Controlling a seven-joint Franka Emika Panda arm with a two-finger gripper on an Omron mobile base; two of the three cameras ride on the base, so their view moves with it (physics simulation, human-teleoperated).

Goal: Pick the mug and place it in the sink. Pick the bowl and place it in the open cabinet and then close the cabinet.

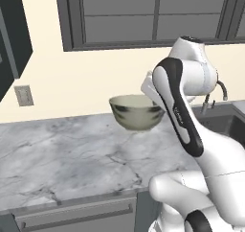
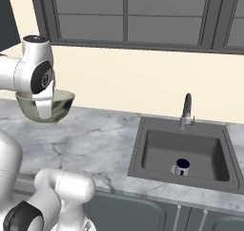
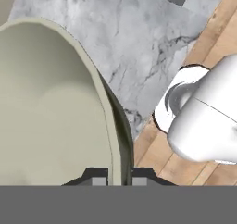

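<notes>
The gripper point(image 3: 120, 174) was clenched on the bowl's point(image 3: 51, 107) rim, 1 fingertip point(image 3: 98, 176) inside the wall and 1 outside. Most of the hand was hidden behind the arm in the left base view. The bowl hung clear above the counter point(image 1: 62, 154), its left side cut off in the hand view. The mug point(image 2: 181, 166) stood in the sink point(image 2: 162, 151), near the basin's front edge, handle hard to make out.

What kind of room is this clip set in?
A rendered home kitchen, most likely. A marble-look countertop runs under a window, with a recessed sink and gooseneck faucet set into it. A mug sits in the basin, and a bowl is lifted above the counter.
</notes>
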